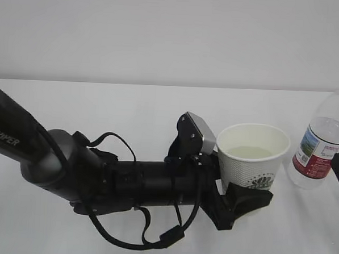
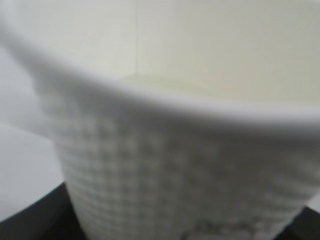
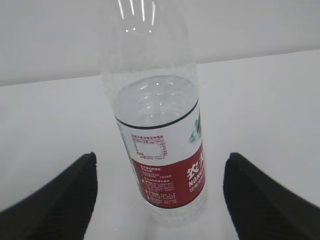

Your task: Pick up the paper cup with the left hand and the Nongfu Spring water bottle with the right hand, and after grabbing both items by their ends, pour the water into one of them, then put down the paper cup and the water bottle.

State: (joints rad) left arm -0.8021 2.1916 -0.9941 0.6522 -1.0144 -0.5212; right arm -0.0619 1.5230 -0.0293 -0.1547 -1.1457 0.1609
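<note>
Cup (image 1: 252, 158): upright on table (image 1: 130, 111), water (image 1: 249, 151) inside; left gripper (image 1: 242, 205) clasps its lower body. Bottle (image 3: 159, 150): upright just right of cup, part full. Right gripper (image 3: 159, 200): fingers (image 3: 55, 200) spread either side, apparently not touching.

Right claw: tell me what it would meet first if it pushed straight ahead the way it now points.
The Nongfu Spring water bottle. It stands upright between the right claw's spread fingers, clear of both, directly ahead. Its labelled lower body would likely be met first, though the depth is hard to judge.
</note>
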